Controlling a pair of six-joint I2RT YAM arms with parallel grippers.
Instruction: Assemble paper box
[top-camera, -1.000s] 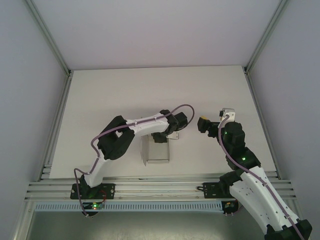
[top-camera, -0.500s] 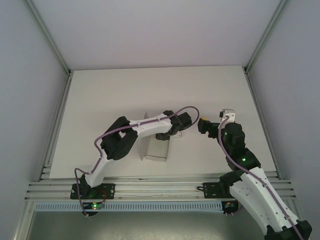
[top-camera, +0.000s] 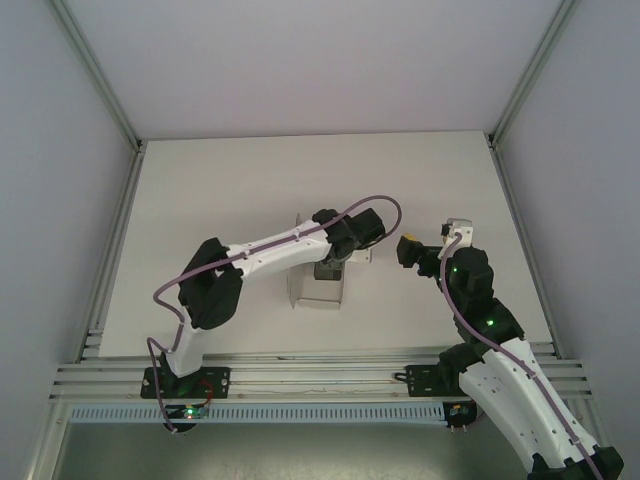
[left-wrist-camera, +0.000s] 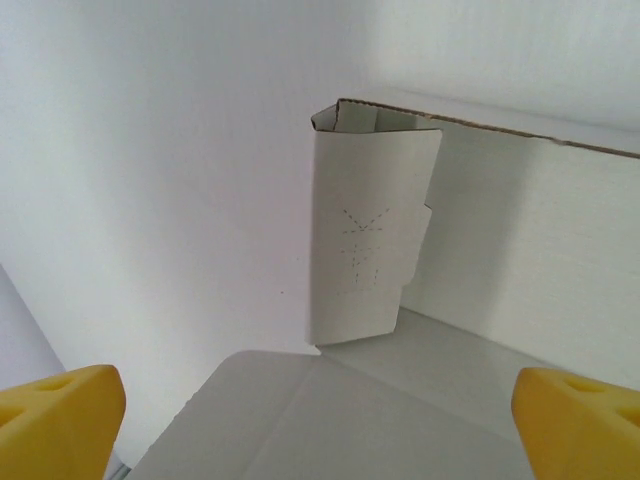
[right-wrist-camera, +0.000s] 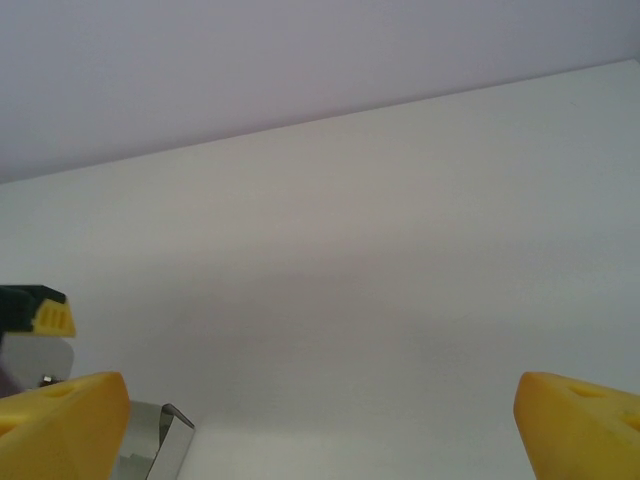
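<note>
Paper box (top-camera: 318, 292) part-folded on white desk (top-camera: 220, 180), directly beneath left end effector (top-camera: 333, 262), jaws spread wide, right end effector (top-camera: 408, 250) also open, box to its left

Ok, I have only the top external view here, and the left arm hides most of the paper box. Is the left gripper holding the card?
Observer: No. In the left wrist view the left gripper is open. Its yellow fingers are wide apart, with nothing between them.
Operator: What is in front of it?
Observer: The inside of the paper box. A narrow flap stands upright at the left end of the far wall.
Operator: And the right gripper?
Observer: The right gripper is open too, with nothing in it, and it faces bare table.
</note>
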